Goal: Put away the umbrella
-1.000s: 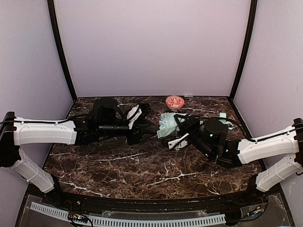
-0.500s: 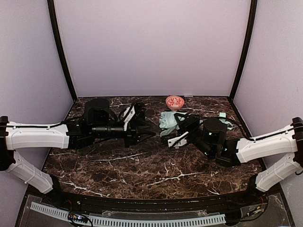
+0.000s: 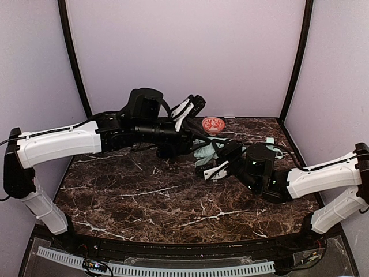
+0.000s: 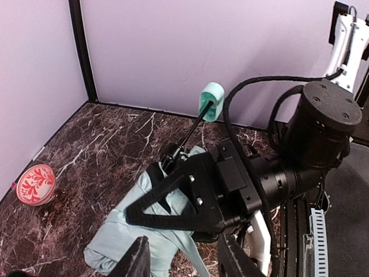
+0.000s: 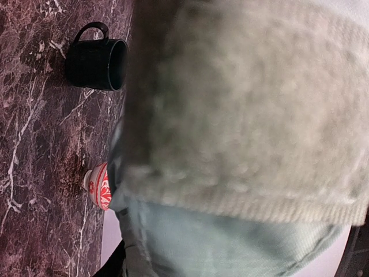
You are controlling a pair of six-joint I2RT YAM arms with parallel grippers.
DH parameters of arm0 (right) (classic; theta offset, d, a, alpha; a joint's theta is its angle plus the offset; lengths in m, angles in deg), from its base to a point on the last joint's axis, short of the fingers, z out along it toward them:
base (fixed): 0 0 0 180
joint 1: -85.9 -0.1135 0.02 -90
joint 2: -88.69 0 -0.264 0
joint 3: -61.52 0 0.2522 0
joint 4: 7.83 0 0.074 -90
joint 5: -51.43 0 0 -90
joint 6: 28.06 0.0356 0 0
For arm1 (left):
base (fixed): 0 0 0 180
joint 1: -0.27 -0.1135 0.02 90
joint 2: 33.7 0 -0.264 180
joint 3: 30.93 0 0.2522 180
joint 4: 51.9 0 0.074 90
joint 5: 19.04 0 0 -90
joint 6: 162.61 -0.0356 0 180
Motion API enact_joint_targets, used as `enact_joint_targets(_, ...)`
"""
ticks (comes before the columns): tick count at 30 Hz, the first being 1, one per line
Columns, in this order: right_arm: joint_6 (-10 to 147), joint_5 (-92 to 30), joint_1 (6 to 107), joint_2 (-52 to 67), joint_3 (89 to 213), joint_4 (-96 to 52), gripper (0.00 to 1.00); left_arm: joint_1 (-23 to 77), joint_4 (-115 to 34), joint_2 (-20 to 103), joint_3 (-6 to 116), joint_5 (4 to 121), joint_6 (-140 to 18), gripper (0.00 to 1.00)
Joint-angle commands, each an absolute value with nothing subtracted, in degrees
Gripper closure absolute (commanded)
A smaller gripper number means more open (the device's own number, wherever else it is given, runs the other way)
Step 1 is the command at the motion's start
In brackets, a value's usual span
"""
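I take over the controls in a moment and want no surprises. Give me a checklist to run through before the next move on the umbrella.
1. Hold of the right gripper on the umbrella: ok, jaws closed on the mint fabric.
2. Is the left gripper free: ok, jaws open and empty, raised over the back of the table.
3. Is the umbrella collapsed: not ok, its fabric lies loose, the shaft is extended, the handle at its far end.
4. Is the red bowl clear of the umbrella: ok, apart, near the back wall.
5. Is the dark mug clear of the fabric: cannot tell, fabric close to the right wrist camera hides the gap.
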State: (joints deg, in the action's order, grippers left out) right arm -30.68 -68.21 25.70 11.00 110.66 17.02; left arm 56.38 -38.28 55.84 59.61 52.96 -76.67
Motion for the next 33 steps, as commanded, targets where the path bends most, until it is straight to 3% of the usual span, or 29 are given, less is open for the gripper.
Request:
enact_joint_targets(1, -29.97, -69.49, 26.00, 10.52, 113.49, 20.67, 1.00, 56.52, -19.08, 57.55, 67.64, 56.05, -75.48, 0.60)
enact_joint_targets(4, -28.53, -70.44, 26.05, 10.13, 113.80, 22.14, 1.00, 55.84, -19.16, 56.09, 65.76, 58.81, -73.63, 0.63)
enact_joint_targets(8, -30.12, -67.19, 26.01, 10.50, 111.30, 29.46, 1.00, 51.29, -30.01, 50.90, 57.41, 52.89, -64.82, 0.69)
enact_joint_targets(11, -30.49, -65.99, 25.96, 9.50, 110.99, 41.43, 1.00, 50.98, -35.30, 49.19, 54.17, 47.45, -65.32, 0.69)
enact_joint_targets(16, -27.40, -64.31, 27.21, 10.85, 116.39, 55.08, 1.00, 50.98, -37.42, 47.77, 52.78, 55.65, -68.56, 0.61)
enact_joint_targets(21, -34.16, -55.00, 26.22, 12.85, 114.75, 48.66, 1.00, 50.98, -48.01, 46.66, 51.83, 45.81, -65.63, 0.53)
enact_joint_targets(28, -41.39, -57.46, 25.53, 9.37, 115.45, 53.10, 1.00, 48.32, -58.98, 43.50, 49.56, 40.95, -57.62, 0.48)
enact_joint_targets(33, -41.32, -57.32, 25.43, 9.83, 116.04, 50.04, 1.00, 48.08, -49.90, 50.35, 59.21, 31.96, -48.67, 0.53)
